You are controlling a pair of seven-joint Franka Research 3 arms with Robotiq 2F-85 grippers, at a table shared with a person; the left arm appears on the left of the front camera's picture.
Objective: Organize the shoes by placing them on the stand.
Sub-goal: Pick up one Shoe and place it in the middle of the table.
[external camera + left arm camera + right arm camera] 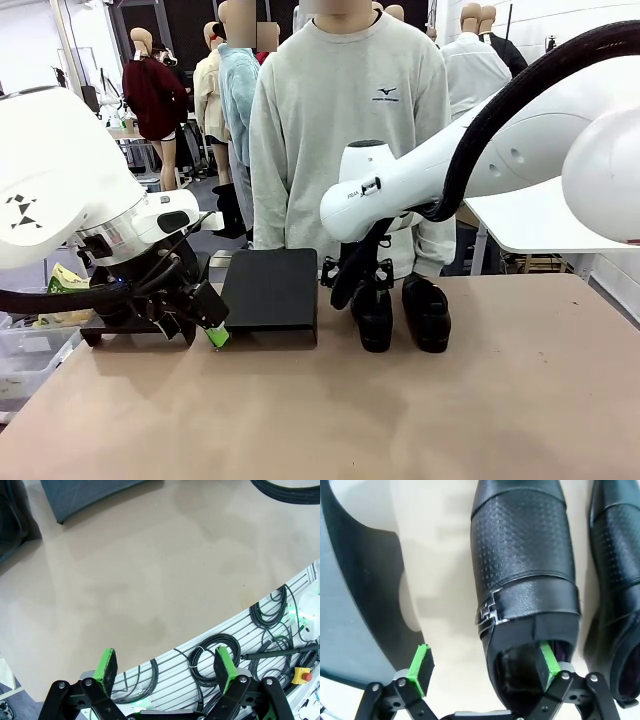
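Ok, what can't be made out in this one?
Front view: the left arm hides the dark shape at the left of the table; shoes or not, cannot tell.
Front view: the right arm covers the right gripper's tips at one shoe.
Right wrist view: the second shoe is cut off by the right edge.
Left wrist view: a dark thing at the upper left is cut off.

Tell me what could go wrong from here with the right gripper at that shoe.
1. The right gripper is open, one finger inside the opening of the shoe and one outside. It would pinch only the side wall, so the shoe may tilt or slip when lifted.
2. The second shoe sits close beside it and could get nudged.
3. The left gripper hangs well above the table by the front corner of the stand, possibly in the way.
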